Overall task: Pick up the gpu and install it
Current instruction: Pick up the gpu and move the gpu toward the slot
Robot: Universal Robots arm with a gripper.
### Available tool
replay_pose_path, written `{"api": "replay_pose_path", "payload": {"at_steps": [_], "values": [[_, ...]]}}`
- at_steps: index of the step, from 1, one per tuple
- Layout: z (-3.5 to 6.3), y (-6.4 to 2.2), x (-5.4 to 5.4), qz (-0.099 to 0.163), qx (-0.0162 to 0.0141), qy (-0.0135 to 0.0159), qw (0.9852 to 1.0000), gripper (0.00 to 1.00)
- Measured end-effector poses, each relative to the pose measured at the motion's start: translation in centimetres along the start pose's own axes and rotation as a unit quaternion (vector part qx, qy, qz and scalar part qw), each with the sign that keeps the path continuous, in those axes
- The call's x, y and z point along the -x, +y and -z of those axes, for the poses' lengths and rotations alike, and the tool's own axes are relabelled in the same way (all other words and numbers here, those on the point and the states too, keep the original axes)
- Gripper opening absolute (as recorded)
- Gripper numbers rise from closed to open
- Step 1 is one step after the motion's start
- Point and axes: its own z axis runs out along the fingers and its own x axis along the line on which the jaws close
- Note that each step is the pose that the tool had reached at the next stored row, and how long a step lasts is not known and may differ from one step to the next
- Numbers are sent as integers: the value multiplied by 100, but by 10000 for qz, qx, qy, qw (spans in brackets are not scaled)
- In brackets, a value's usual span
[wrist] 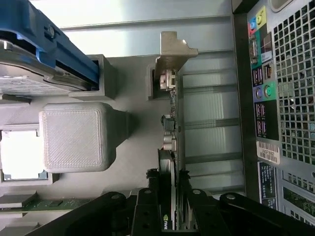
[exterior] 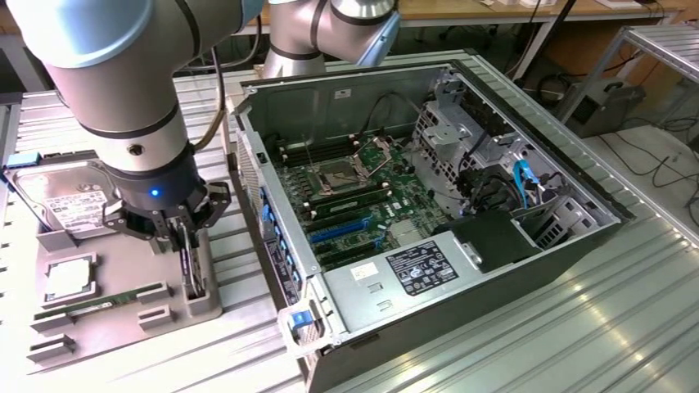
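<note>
The jaws are closed in on the gpu (wrist: 171, 125) from both sides, the black fingers (wrist: 149, 199) lying flush against the card's two faces in the wrist view. The gripper (wrist: 169, 196) hangs straight down from the arm (exterior: 110, 90), a blue light glowing on the wrist.

The gpu (exterior: 196, 274) stands on its edge, upright, in a slot of the grey holder (exterior: 110, 323) at the exterior view's left. It sits along the holder's side nearest the computer case (exterior: 437, 205). Its silver end bracket (wrist: 172, 54) points away from the gripper (exterior: 188, 246) and rests against a raised grey post of the holder (wrist: 133, 83).

Other parts share the holder. A narrow green RAM stick (exterior: 104, 300) stands on its long edge just beside the card, a square processor chip (exterior: 68, 280) sits in its own pocket, and a hard drive (exterior: 65, 201) with a white label and a blue rail lies farther back.

The case lies on its side on the ribbed metal tabletop (exterior: 590, 327), its panel off. The green motherboard (exterior: 349, 196) is exposed, with blue slots near its lower edge. The case's perforated rear panel (wrist: 290, 73), with its ports, runs alongside the holder.
</note>
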Motion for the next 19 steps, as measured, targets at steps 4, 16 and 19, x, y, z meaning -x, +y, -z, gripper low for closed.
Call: {"api": "replay_pose_path", "payload": {"at_steps": [4,16,19], "values": [[1,0,0,188,5,11,9998,26],[574,28,16,198,10,12,9998,26],[719,35,20,199,10,12,9998,26]]}}
